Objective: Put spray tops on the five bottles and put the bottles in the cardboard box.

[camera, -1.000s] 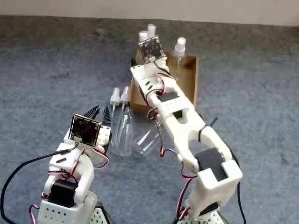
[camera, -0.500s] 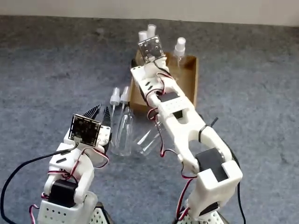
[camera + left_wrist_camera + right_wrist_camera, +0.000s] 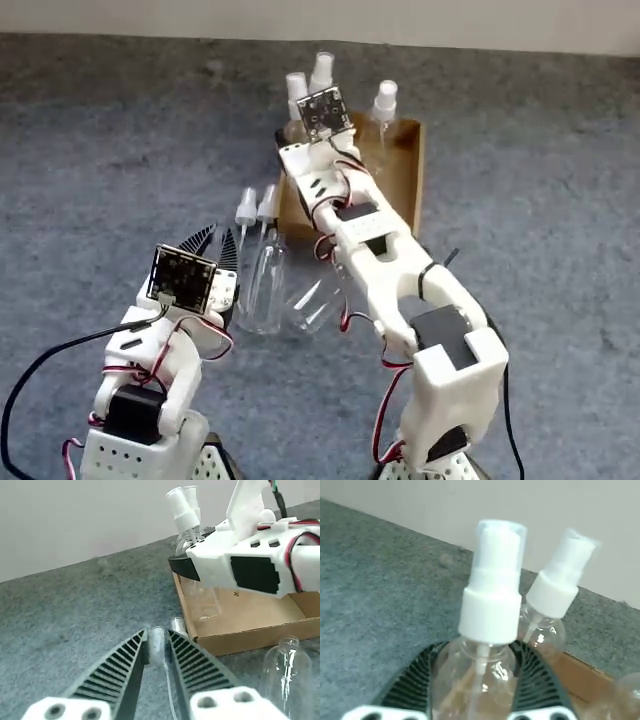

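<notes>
Three of the five bottles wear spray tops. The right tool [image 3: 477, 690] is clamped on one bottle [image 3: 487, 605] at the far corner of the cardboard box [image 3: 415, 180], and two capped bottles [image 3: 385, 100] stand close by. Two open bottles [image 3: 262, 285] lie on the surface [image 3: 520, 250] beside two loose spray tops [image 3: 245, 208], just ahead of the left tool [image 3: 218, 242], which is parted by a narrow slit and empty. The arm hides whether the held bottle rests inside the box.
</notes>
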Action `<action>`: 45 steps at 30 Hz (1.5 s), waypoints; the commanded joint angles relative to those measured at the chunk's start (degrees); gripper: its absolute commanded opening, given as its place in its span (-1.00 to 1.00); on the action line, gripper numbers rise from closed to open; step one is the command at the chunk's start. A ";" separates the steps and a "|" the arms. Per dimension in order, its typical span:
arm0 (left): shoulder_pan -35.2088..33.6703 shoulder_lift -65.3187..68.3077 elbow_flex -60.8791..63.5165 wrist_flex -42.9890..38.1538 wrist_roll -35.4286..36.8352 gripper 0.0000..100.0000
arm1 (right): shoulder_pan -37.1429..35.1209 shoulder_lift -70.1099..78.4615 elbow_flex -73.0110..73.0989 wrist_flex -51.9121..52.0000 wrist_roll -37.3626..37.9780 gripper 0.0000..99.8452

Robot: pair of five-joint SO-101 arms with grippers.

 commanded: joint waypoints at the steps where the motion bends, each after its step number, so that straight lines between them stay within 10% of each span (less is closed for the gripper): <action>1: 0.75 0.04 -0.22 -1.41 -0.35 -0.98 | 0.22 -0.13 -2.77 -1.63 0.35 -0.99; 24: 1.01 0.04 -0.84 -1.58 -0.35 -0.97 | 0.92 -24.22 3.91 8.22 0.53 -0.99; 31: 1.10 0.04 -3.03 -1.32 -0.35 -0.59 | -2.42 -37.23 3.74 26.95 0.53 -0.99; 45: 7.34 0.13 -4.88 -1.67 -0.44 -0.45 | -12.26 -42.77 -0.48 49.54 0.26 -0.99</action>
